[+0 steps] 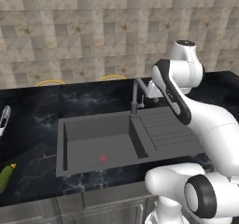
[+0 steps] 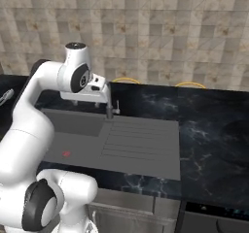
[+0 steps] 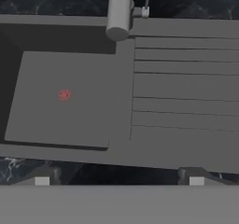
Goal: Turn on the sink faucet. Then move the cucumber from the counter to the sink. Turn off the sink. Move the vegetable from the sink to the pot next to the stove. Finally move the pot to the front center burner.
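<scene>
The gripper (image 3: 119, 178) hangs above the sink (image 1: 154, 146) with its jaws spread wide and nothing between them. The faucet (image 1: 136, 93) stands at the sink's back edge; no water is visible in the basin, so the tap appears not yet on. The cucumber (image 1: 5, 177) lies on the counter (image 1: 32, 125), well left of the sink. Every step appears to remain.
</scene>
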